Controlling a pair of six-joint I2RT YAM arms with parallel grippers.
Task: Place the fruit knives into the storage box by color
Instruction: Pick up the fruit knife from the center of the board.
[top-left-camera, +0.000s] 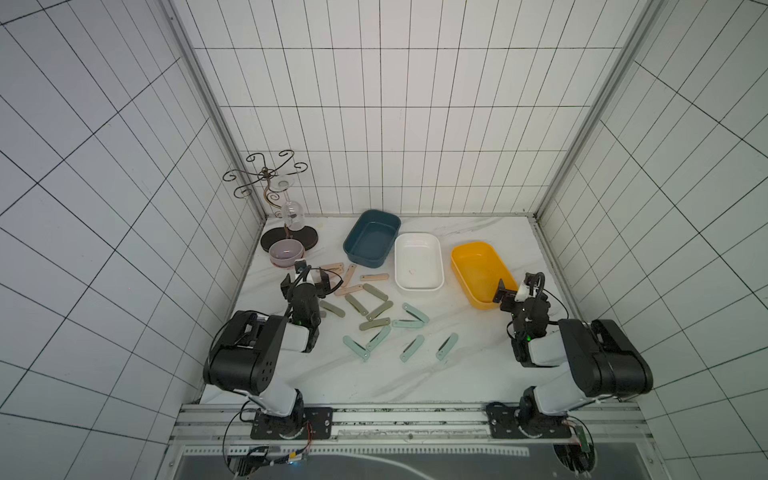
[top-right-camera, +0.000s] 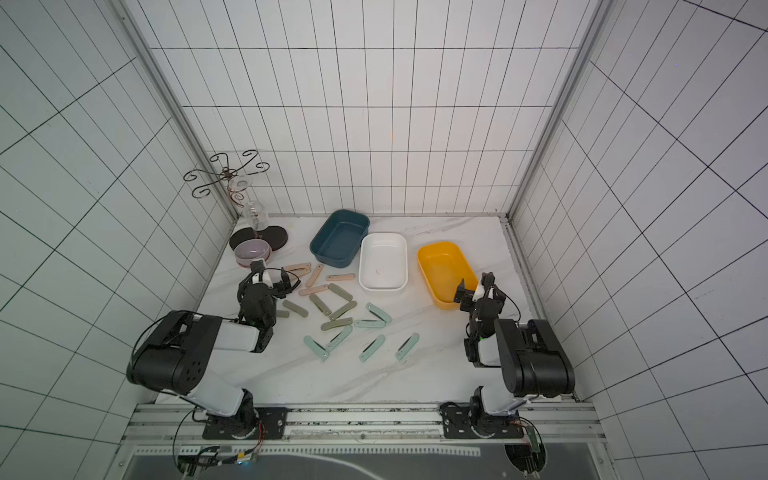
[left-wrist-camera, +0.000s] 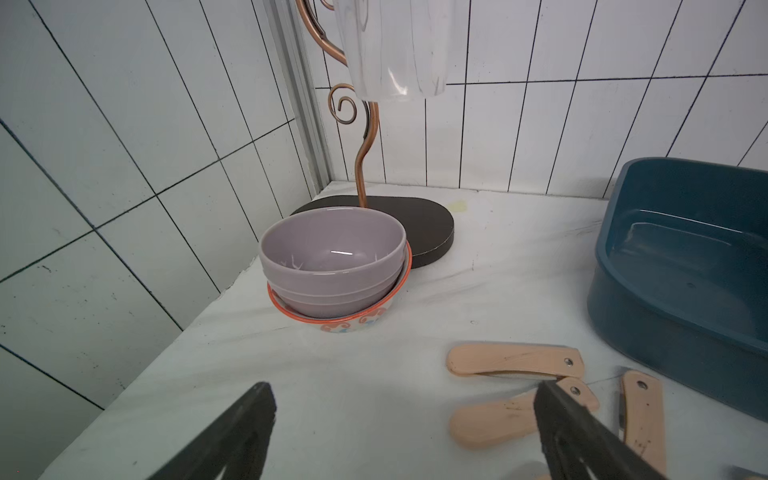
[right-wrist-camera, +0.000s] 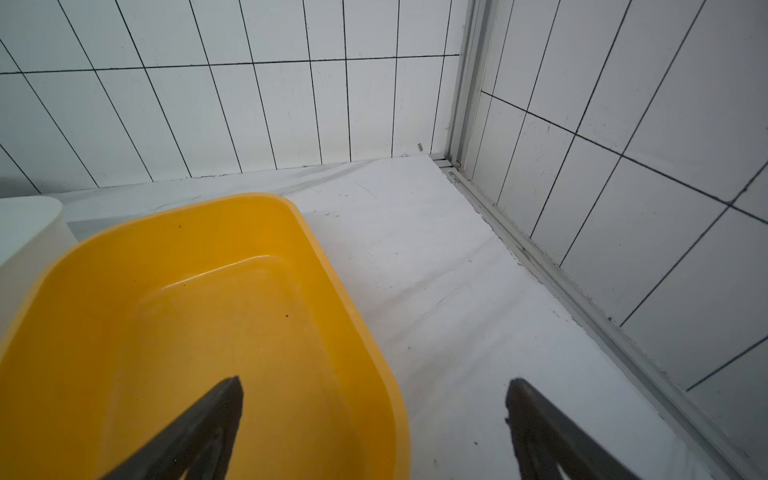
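White marble-veined tabletop (top-left-camera: 415, 374) carries everything here. My fruit knives lie loose on it in three colour groups, all outside the boxes. The peach-pink knives (top-left-camera: 374, 276) are farthest back and left, just in front of the blue box (top-left-camera: 370, 243). The olive knives (top-left-camera: 356, 304) are in the middle. The mint knives (top-left-camera: 412, 348) are nearest the front edge, several with a thin blade showing. Towards the back edge the blue box, the white box (top-left-camera: 417, 262) and the yellow box (top-left-camera: 473, 266) stand close together in a row from left to right.

My left gripper (top-left-camera: 305, 280) is spread wide and holds nothing. It is over the left part of the tabletop, beside the peach-pink group. In the left wrist view one of its fingers (left-wrist-camera: 249, 419) is over bare tabletop and the other crosses in front of a peach-pink knife (left-wrist-camera: 490, 419); I cannot tell whether it touches. Beyond them a lilac bowl (left-wrist-camera: 332, 257) sits nested in a patterned bowl (left-wrist-camera: 353, 325), against the dark base of a wire stand (left-wrist-camera: 432, 232) in the back left corner. A glass (left-wrist-camera: 395, 50) hangs from the stand.

My right gripper (top-left-camera: 517, 291) is likewise wide apart and empty, at the yellow box's front right corner. In the right wrist view one finger is over the box's inside and the other over bare tabletop.
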